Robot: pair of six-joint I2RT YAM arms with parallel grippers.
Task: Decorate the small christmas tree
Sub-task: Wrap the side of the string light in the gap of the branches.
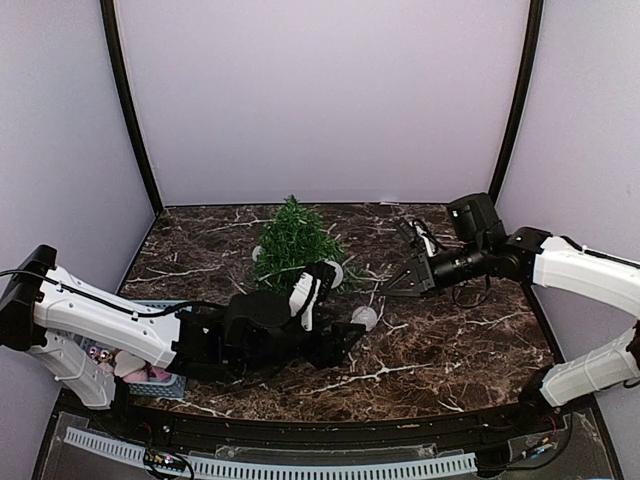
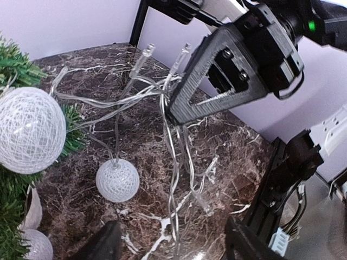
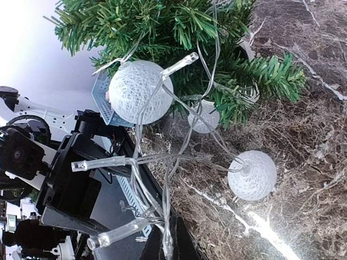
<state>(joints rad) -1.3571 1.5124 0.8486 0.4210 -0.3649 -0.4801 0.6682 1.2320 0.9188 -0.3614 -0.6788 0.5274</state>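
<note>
small christmas tree (image 3: 179, 32), white thread balls (image 3: 140, 92), clear light string (image 3: 108, 161)

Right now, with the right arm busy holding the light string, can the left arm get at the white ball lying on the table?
Probably yes: the left tool is open, the ball lies just ahead on the table, though dangling wires might snag.

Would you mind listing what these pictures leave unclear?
Pot of the small christmas tree: top view, under branches and the left arm.
Basket contents: top view, mostly under the left arm.
Light string: left wrist view, lower end cut by the bottom edge.
Left fingers: same view, only tips show.
</note>
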